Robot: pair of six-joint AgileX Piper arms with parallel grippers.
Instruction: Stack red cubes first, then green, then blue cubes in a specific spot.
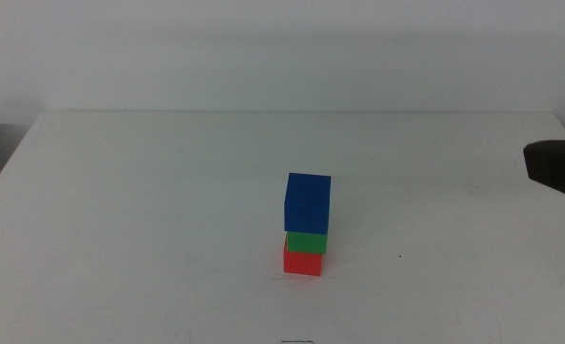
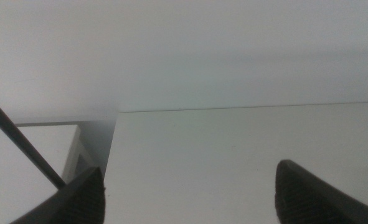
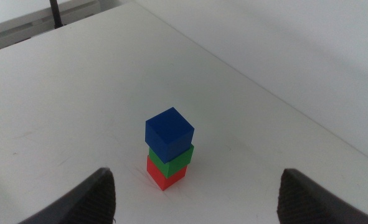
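A stack of three cubes stands on the white table near the middle front. The red cube (image 1: pixel 302 263) is at the bottom, the green cube (image 1: pixel 306 242) on it, the blue cube (image 1: pixel 308 203) on top. The stack also shows in the right wrist view: red cube (image 3: pixel 165 173), green cube (image 3: pixel 173 160), blue cube (image 3: pixel 169 132). My right gripper (image 3: pixel 196 193) is open and empty, drawn back from the stack; part of its arm (image 1: pixel 557 167) shows at the right edge. My left gripper (image 2: pixel 190 193) is open and empty, away from the stack, over the table's edge.
The white table (image 1: pixel 148 210) ends at a far edge against a pale wall. In the left wrist view a lower white surface (image 2: pixel 28 149) and a thin dark cable (image 2: pixel 22 140) lie beside the table's edge.
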